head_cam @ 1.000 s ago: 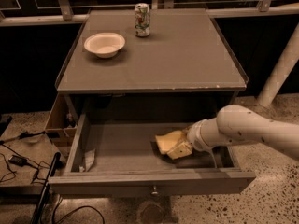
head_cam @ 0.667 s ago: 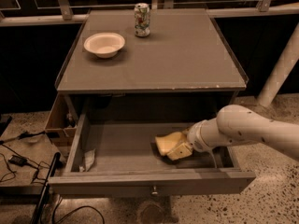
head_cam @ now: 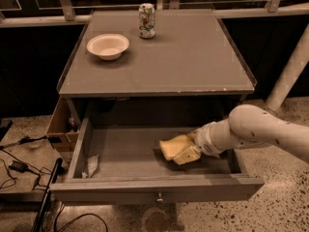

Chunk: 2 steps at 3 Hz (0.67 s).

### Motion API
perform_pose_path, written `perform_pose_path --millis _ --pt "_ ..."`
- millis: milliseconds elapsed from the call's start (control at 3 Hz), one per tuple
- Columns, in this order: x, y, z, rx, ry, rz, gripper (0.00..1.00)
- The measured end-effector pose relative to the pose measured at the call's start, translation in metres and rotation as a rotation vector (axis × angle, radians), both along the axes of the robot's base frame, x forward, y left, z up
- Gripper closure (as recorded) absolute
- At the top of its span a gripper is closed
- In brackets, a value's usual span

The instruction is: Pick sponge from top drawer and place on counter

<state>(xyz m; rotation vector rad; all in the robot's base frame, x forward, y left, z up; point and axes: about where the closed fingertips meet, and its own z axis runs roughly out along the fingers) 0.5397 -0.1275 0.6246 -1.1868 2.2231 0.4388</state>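
The top drawer (head_cam: pixel 145 186) stands pulled open below the grey counter (head_cam: pixel 183 62), with a small round knob on its front panel. The pale yellow sponge (head_cam: pixel 169 147) is held just off the drawer floor, right of the middle. My gripper (head_cam: pixel 187 153) reaches in from the right on the white arm and is closed on the sponge's right end, low in the drawer. The sponge's right end is hidden behind the gripper.
A white bowl (head_cam: pixel 107 46) and a drink can (head_cam: pixel 146 20) stand at the back of the counter. A crumpled wrapper (head_cam: pixel 91 166) lies in the drawer's left front corner. A small wooden side compartment (head_cam: pixel 60 124) is on the left. Cables (head_cam: pixel 19 166) lie on the floor; a white post (head_cam: pixel 289 71) stands at the right.
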Motion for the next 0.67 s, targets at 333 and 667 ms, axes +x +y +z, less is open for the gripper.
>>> perform_pose_path --millis 333,667 --pt "0.004 0.006 0.044 0.071 -0.044 0.123 1.0" --pt "0.021 0.018 0.115 0.068 -0.106 0.26 1.0"
